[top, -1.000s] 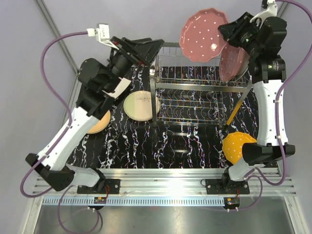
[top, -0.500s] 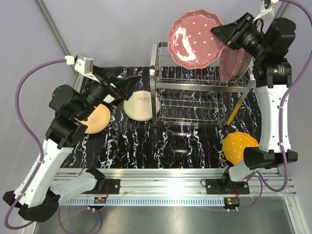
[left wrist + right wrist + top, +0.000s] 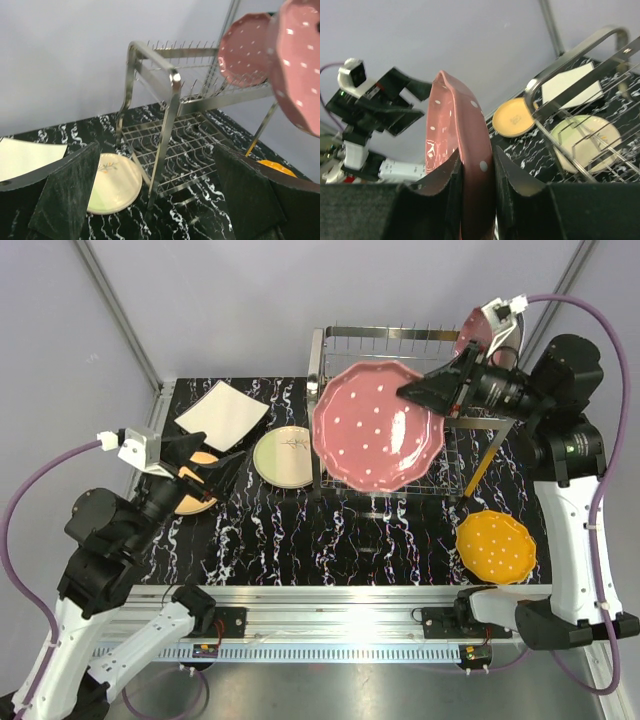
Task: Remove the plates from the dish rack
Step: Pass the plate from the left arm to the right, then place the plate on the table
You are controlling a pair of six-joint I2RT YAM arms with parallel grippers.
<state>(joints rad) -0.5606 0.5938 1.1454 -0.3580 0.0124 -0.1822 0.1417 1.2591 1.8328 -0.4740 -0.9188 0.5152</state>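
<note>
Holding the pink polka-dotted plate [image 3: 378, 427] in the right gripper [image 3: 425, 392], pinched tight at the rim on the plate's right edge. Held clear above the left half of the dish rack [image 3: 400, 333], face tilted up toward the top camera. Seen edge-on from the right wrist, so gripped across the thickness, with the disc reaching leftward away from the wrist.

Probably on the way to a set-down. Looks like bare table in front of the rack, between the pale green twig plate [image 3: 284, 455] and the orange polka-dotted plate [image 3: 495, 547]. Closer to the right arm's side, so no handover needed.

Left gripper [image 3: 215, 462] spread wide with nothing between the fingers. High at the left over the yellow-orange plate [image 3: 190, 502], near the white square plate [image 3: 224, 415], well apart from the held one.

Second pink polka-dotted plate [image 3: 245, 50] standing in the rack's upper tier at the far right end, again on the right arm's side.
</note>
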